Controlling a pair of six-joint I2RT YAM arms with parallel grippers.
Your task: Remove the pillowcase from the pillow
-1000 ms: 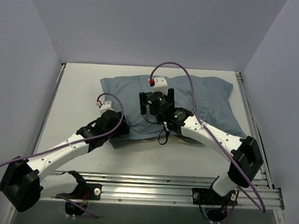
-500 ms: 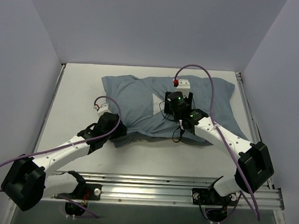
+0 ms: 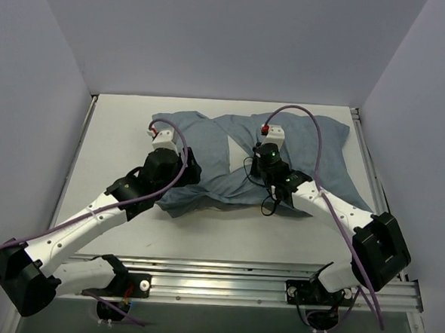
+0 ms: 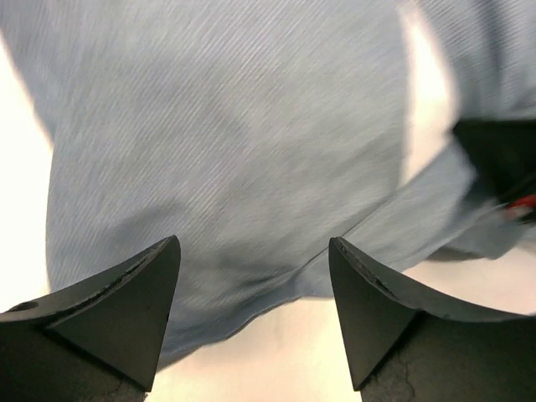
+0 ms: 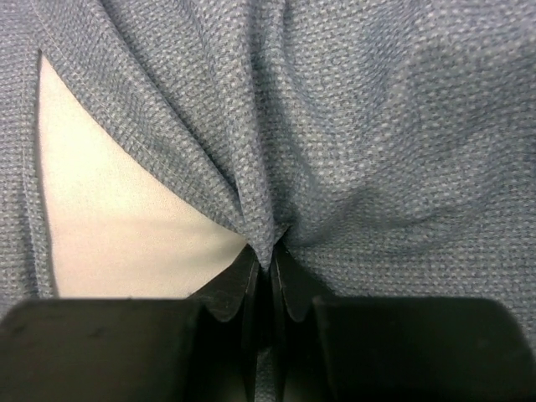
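Now right claw [image 5: 268, 258] clamped on pillowcase [image 5: 360, 126] fold; left claw [image 4: 253, 244] moved up over it, agape, empty.

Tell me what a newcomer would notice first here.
The slate-blue pillowcase sprawls across the far half of the table, a white wedge of pillow showing at its middle. The right hand is shut on a fabric fold beside that wedge; the left hand hovers open over the cover's left end.
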